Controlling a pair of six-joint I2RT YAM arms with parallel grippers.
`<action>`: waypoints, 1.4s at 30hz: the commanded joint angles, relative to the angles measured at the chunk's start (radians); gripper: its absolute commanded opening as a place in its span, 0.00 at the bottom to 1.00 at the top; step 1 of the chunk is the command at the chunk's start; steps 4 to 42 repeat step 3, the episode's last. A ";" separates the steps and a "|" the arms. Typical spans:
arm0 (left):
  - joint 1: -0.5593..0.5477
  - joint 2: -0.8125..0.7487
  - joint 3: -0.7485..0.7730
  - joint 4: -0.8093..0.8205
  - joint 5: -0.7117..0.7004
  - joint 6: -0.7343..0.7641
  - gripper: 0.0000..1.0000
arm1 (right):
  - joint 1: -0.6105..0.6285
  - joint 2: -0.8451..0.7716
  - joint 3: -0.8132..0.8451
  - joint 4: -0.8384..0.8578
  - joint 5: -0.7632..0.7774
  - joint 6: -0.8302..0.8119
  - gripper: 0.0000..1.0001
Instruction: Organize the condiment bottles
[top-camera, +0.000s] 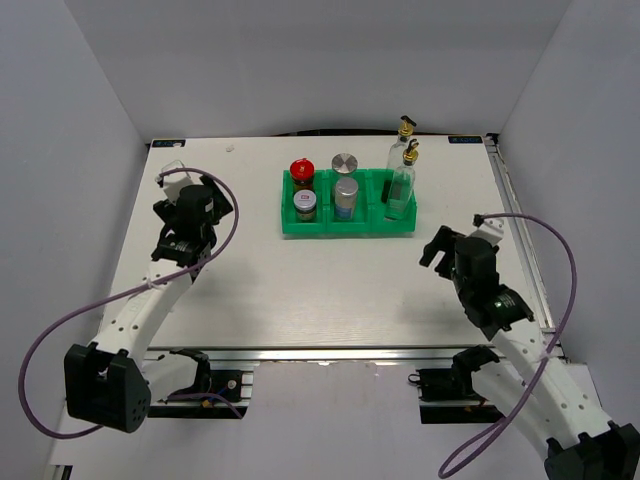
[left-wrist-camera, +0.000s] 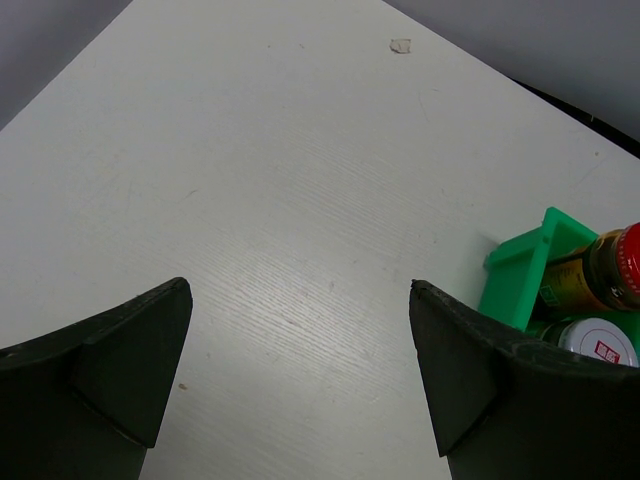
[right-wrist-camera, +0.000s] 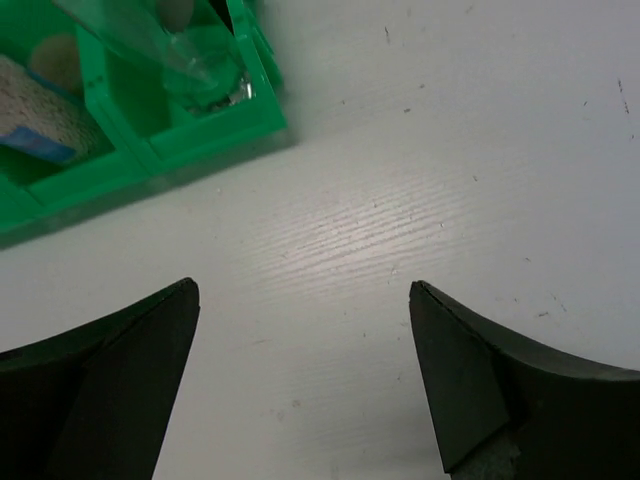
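Six condiment bottles stand at the green tray (top-camera: 330, 225). The left compartment holds the red-lidded dark jar (top-camera: 302, 171) and a white-lidded shaker (top-camera: 304, 204). The middle holds two silver-lidded shakers (top-camera: 345, 163) (top-camera: 346, 194). The right holds a clear glass bottle with a gold spout (top-camera: 402, 181); a second one (top-camera: 405, 136) stands at the tray's back edge. My left gripper (top-camera: 178, 180) is open and empty over bare table, left of the tray. My right gripper (top-camera: 438, 245) is open and empty, just right of the tray's front corner.
The left wrist view shows its gripper (left-wrist-camera: 300, 330), the tray corner (left-wrist-camera: 530, 265), the red-lidded jar (left-wrist-camera: 610, 275) and the white lid (left-wrist-camera: 600, 340). The right wrist view shows its gripper (right-wrist-camera: 303, 330), the tray (right-wrist-camera: 200, 135) and the glass bottle's base (right-wrist-camera: 190, 65). White walls surround the table.
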 joint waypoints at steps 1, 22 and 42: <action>0.004 -0.033 -0.009 0.023 0.011 0.000 0.98 | -0.001 -0.043 -0.022 0.086 0.052 0.025 0.89; 0.004 -0.022 -0.003 0.018 0.012 0.000 0.98 | -0.001 -0.067 -0.033 0.098 0.060 0.019 0.90; 0.004 -0.022 -0.003 0.018 0.012 0.000 0.98 | -0.001 -0.067 -0.033 0.098 0.060 0.019 0.90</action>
